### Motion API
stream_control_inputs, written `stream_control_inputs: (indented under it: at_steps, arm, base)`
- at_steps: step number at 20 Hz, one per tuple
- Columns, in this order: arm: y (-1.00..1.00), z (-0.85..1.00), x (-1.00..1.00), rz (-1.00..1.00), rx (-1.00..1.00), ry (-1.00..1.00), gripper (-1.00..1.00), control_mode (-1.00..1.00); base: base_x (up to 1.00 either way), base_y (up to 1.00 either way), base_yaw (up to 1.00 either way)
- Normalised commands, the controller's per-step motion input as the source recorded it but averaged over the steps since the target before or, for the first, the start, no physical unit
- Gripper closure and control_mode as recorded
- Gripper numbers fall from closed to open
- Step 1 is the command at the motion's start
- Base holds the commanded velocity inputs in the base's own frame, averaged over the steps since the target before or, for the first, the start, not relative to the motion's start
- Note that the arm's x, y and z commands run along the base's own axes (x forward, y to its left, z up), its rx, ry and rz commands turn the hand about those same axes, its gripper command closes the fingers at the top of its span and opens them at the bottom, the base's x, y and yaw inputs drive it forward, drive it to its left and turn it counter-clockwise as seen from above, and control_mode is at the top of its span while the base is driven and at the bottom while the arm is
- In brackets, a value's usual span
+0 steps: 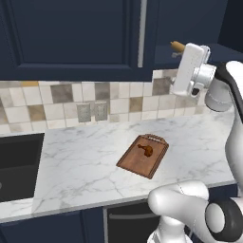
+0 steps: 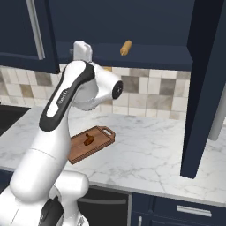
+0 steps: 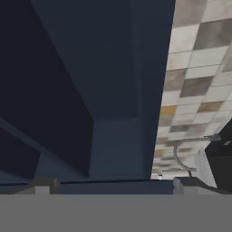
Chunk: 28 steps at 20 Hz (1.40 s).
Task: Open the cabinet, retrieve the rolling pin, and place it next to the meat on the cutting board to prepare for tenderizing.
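In the cabinet [image 2: 132,26]: rolling pin [image 2: 126,47] lies on the shelf, right door swung open.
Gripper [image 3: 113,186]: raised beside shelf, jaws wide, empty.
Cutting board [image 1: 144,155]: on counter [image 1: 85,166], meat [image 1: 146,150] on it.

We see a white marble counter [image 1: 85,166] carrying the cutting board [image 1: 137,161], with the meat [image 1: 146,150] on it. On the cabinet shelf [image 2: 145,53] lies the rolling pin [image 2: 126,47].

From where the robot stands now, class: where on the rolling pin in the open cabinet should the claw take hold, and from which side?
Probably the thick middle barrel of the rolling pin, not its thin handles. It lies on the shelf of the cabinet behind the open right door, one end pointing out, so come in from the open front, with the open claw straddling the barrel across its width.
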Motion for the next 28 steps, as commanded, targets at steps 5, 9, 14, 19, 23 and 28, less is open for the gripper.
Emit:
stream_control_inputs:
  at_steps: [5, 9, 14, 19, 23, 28]
  arm:
    - [0.18, 0.0, 0.34, 0.12, 0.0, 0.0, -1.0, -1.0]
    - [0.23, 0.0, 0.11, 0.1, 0.0, 0.0, -1.0, -1.0]
    - [0.24, 0.0, 0.13, 0.09, 0.0, 0.0, -1.0, -1.0]
    - [0.21, 0.0, 0.16, 0.09, 0.0, 0.0, -1.0, -1.0]
    - [0.2, 0.0, 0.1, 0.08, 0.0, 0.0, -1.0, -1.0]
    - [0.21, 0.0, 0.01, 0.07, 0.0, 0.0, -1.0, -1.0]
  base:
    - [0.0, 0.0, 0.0]
    - [0.0, 0.0, 0.0]
    - [0.0, 0.0, 0.0]
    - [0.0, 0.0, 0.0]
    - [0.0, 0.0, 0.0]
    - [0.0, 0.0, 0.0]
